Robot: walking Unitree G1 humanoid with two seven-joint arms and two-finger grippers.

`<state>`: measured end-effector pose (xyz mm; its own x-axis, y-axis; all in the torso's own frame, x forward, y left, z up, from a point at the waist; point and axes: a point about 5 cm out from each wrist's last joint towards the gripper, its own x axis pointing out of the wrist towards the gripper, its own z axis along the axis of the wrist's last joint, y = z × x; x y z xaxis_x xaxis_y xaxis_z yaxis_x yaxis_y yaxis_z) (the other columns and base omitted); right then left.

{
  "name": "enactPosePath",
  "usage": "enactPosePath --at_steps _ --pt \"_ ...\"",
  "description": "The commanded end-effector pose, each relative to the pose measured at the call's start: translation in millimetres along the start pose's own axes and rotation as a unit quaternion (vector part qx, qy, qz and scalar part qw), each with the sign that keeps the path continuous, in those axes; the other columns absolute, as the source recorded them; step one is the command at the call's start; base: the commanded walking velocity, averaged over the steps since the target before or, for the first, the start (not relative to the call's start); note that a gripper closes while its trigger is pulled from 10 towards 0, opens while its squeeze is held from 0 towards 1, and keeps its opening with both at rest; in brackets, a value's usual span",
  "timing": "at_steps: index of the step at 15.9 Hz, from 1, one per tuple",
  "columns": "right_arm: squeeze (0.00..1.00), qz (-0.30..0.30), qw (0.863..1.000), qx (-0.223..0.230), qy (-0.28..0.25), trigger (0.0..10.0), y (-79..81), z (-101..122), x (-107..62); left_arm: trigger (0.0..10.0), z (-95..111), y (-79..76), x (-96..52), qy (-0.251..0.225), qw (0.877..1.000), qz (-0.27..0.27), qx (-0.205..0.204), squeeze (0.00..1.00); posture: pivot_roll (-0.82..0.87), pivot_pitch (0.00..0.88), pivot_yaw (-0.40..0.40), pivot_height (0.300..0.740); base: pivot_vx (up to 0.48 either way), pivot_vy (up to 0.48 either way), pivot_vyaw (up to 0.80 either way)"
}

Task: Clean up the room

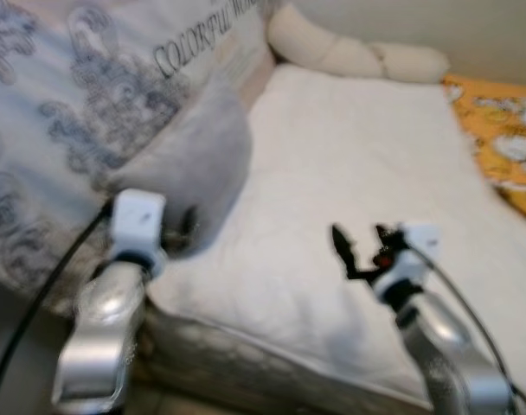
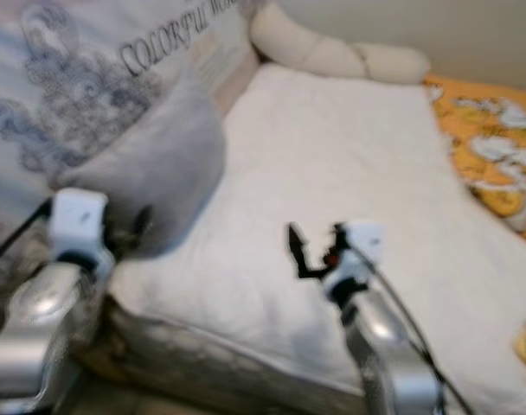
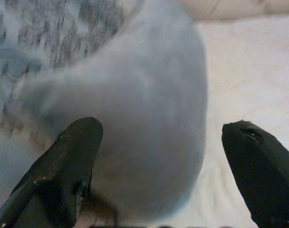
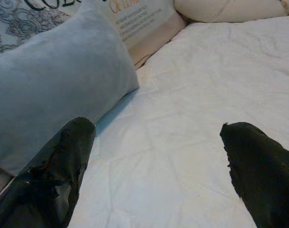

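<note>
Bed (image 1: 349, 173) w/ white cover, broad bare area centre. Printed quilt (image 1: 64, 95) along robot's left edge; orange sheet (image 1: 505, 138) at right. Grey pillow (image 1: 189, 160) by quilt, near front edge. Left gripper (image 3: 168, 166) spread, straddling pillow; right gripper (image 4: 156, 166) spread over bare cover.

Soft daylight (head views blurred)

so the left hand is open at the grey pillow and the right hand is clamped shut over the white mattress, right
Not quite. The left hand is open at the grey pillow, but the right hand is open too, not clamped shut. The right wrist view shows its two black fingers spread wide apart over the white mattress, with nothing between them.
</note>
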<state>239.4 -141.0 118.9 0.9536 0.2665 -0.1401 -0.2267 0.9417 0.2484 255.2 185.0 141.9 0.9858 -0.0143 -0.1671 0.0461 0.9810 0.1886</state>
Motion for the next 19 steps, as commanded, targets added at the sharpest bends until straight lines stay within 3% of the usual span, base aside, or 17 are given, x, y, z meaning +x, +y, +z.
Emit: enactPosePath --at_steps 1,8,15,19 --pt "1.00 -0.017 1.000 -0.003 -0.002 10.0 -7.3 1 -0.9 10.0 6 -3.3 -2.0 -0.009 1.000 -0.005 -0.001 1.00 -0.07 0.000 -0.016 0.740 0.000 -0.465 -0.46" --pt "1.00 -0.021 1.000 -0.010 0.008 10.0 -2.6 -2 4.9 10.0 3 -1.4 -3.0 0.008 1.000 -0.002 0.015 1.00 -0.07 0.000 -0.016 0.740 0.000 -0.467 -0.06" --pt "1.00 -0.047 0.998 -0.027 0.022 10.0 -14.1 -2 9.7 10.0 -7 -4.1 -8.9 0.024 0.999 -0.003 0.037 1.00 -0.07 0.000 -0.026 0.740 0.000 -0.466 0.00" --pt "1.00 -0.039 0.998 -0.038 0.029 10.0 -11.0 -3 12.5 10.0 -4 -0.8 -5.7 0.020 0.999 0.003 0.030 1.00 -0.08 0.000 -0.027 0.740 0.000 -0.464 0.00"
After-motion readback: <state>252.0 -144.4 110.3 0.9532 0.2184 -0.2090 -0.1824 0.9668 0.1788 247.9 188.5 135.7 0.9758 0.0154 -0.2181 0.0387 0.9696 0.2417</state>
